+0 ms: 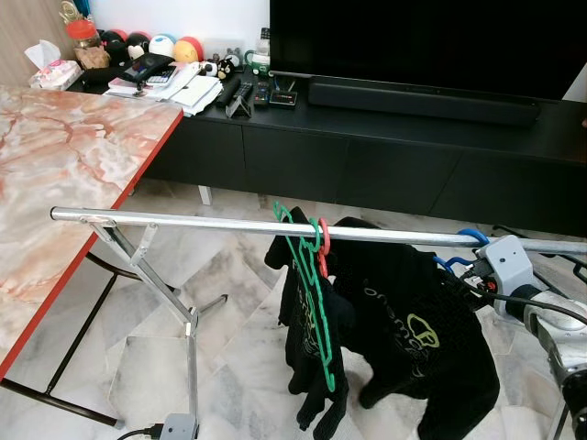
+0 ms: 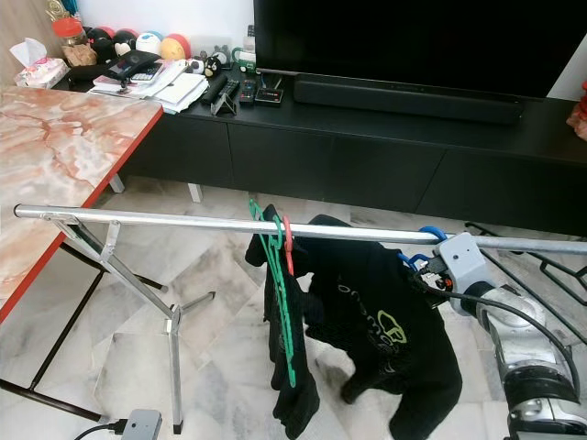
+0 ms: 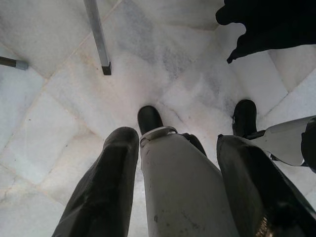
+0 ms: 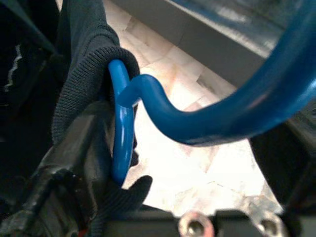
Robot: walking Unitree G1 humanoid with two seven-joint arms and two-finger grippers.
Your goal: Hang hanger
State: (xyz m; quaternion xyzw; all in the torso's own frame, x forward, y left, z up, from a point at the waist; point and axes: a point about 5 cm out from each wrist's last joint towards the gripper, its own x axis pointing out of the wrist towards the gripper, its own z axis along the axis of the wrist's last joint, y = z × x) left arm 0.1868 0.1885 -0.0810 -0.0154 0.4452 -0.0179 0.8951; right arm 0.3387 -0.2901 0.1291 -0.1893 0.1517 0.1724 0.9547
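Right gripper: the right gripper point(image 1: 470, 275) sat nearest the camera at the lower right, just under the rail, closed around the neck of the blue hanger where the black shirt collar bunches.
Blue hanger: the blue hanger point(image 4: 148, 106) was held at its neck; in the right wrist view its hook curved up and over toward the rail, and in the left eye view the blue hook point(image 1: 472, 236) lay across the top of the rail.
Black shirt: the black shirt point(image 1: 404, 321) hung from the blue hanger below the rail, draped down toward the floor.
Rail: the metal rail point(image 1: 183, 220) ran level across the scene on a folding stand.
Other hangers: a green hanger point(image 1: 307, 293) and a red hanger point(image 1: 321, 240) were already hooked on the rail near its middle, with dark clothing hanging from them.
Left gripper: the left gripper point(image 3: 185, 190) pointed down at the marble floor point(image 3: 59, 123), its fingers spread apart and empty, idle.
Progress: judged nearly complete; the hook appeared seated on the rail, though whether it bore its own weight could not be told.
Remaining: release of the hanger and withdrawal of the right arm, with a check that the hook stays on.
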